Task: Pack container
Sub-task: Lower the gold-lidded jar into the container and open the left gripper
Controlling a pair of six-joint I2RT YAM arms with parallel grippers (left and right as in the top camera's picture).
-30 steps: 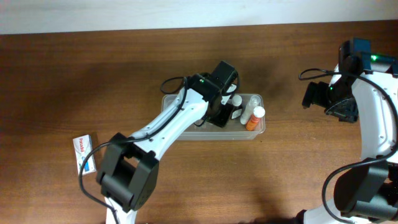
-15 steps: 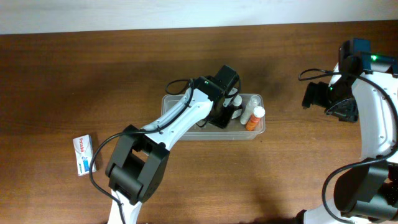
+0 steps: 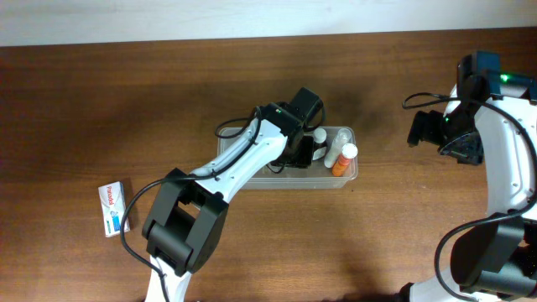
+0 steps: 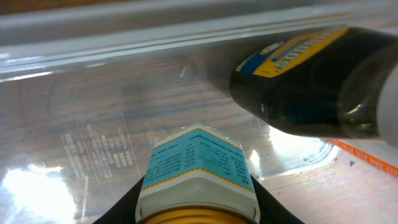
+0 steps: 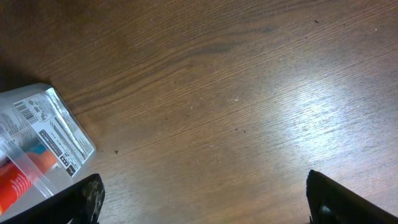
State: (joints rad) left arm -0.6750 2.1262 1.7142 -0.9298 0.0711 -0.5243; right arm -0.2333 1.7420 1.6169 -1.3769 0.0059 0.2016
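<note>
Overhead, the container (image 3: 277,178) lies at the middle of the table (image 3: 126,101), its long side running left to right. The left gripper (image 3: 300,153) is down inside it, just beside a white bottle (image 3: 321,137) and an orange bottle (image 3: 342,159) at the right end. A box (image 3: 113,210) lies well apart to the left. The right gripper (image 3: 419,130) hangs over bare wood right of the container. In the left wrist view, the black fingers (image 4: 121,211) are closed on both sides of a blue bottle (image 4: 198,168) over the clear container floor (image 4: 93,124). A dark bottle (image 4: 305,87) lies close beyond it. In the right wrist view, the right gripper (image 5: 211,199) is spread wide and holds nothing. One container corner (image 5: 59,134), with the orange bottle (image 5: 18,180) inside, shows at lower left.
</note>
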